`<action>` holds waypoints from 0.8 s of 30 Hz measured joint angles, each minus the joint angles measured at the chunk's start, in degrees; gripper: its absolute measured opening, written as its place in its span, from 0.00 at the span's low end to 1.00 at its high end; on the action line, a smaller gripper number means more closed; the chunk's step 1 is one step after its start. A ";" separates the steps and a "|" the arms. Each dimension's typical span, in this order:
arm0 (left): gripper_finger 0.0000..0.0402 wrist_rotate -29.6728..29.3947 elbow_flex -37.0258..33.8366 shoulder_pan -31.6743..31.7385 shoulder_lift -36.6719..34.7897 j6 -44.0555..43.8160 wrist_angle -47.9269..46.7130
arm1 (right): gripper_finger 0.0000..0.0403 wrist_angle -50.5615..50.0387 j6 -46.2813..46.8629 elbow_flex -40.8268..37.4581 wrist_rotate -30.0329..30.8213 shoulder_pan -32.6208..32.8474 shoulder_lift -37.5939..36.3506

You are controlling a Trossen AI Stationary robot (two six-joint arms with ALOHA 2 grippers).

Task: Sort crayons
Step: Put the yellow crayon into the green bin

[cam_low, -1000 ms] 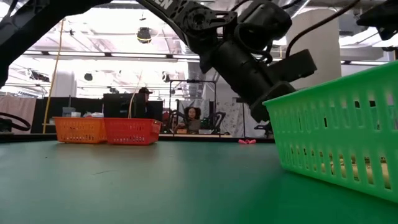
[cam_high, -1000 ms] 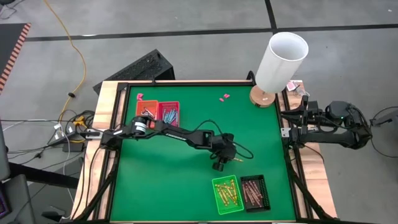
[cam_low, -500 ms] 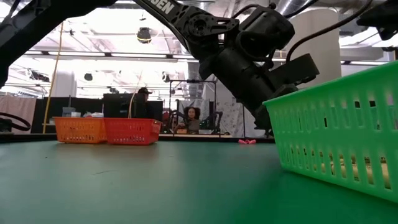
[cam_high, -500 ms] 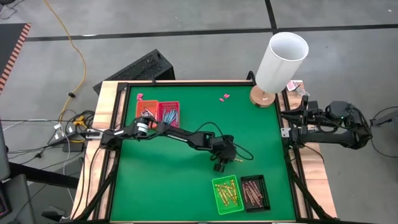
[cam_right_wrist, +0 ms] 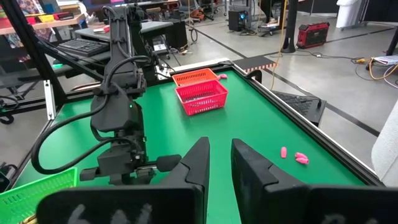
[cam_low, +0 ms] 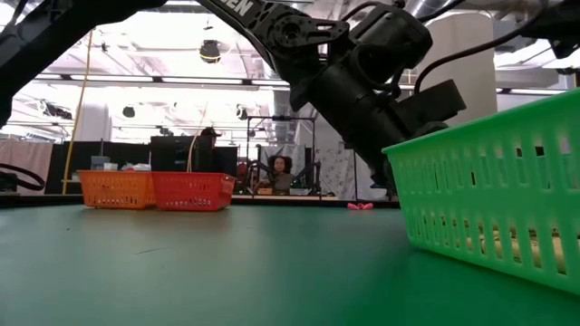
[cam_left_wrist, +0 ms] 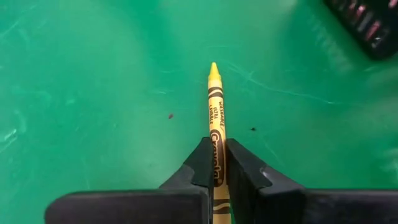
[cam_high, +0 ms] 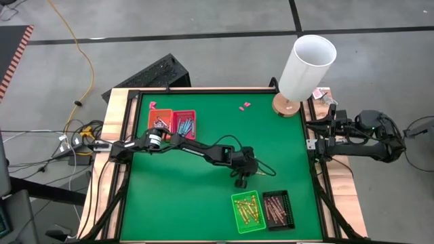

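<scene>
Right pincer (cam_right_wrist: 217, 163) in foreground, fingers parted with a gap. Left arm (cam_right_wrist: 121, 124) reaches down onto green tabletop (cam_right_wrist: 261, 124). Red basket (cam_right_wrist: 202, 96) and orange basket (cam_right_wrist: 194, 77) touching, pink scraps (cam_right_wrist: 293, 155) nearer.

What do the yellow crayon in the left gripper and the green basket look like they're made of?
Yellow crayon: apparently wax with a matte paper wrapper, going by the printed label and bare pointed tip. Green basket: likely moulded plastic, slightly glossy, with slotted walls. Left gripper is shut on the crayon.
</scene>
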 joint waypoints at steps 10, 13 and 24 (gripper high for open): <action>0.02 -4.88 0.09 0.24 -1.79 -6.93 1.05 | 0.17 0.00 0.01 0.00 0.02 0.00 0.00; 0.02 -7.51 0.03 0.24 -3.17 -7.17 0.86 | 0.17 -0.01 0.01 0.00 0.02 0.00 0.00; 0.02 -8.30 0.06 -0.28 -9.53 -8.05 1.55 | 0.17 0.00 0.03 0.00 0.02 0.00 0.00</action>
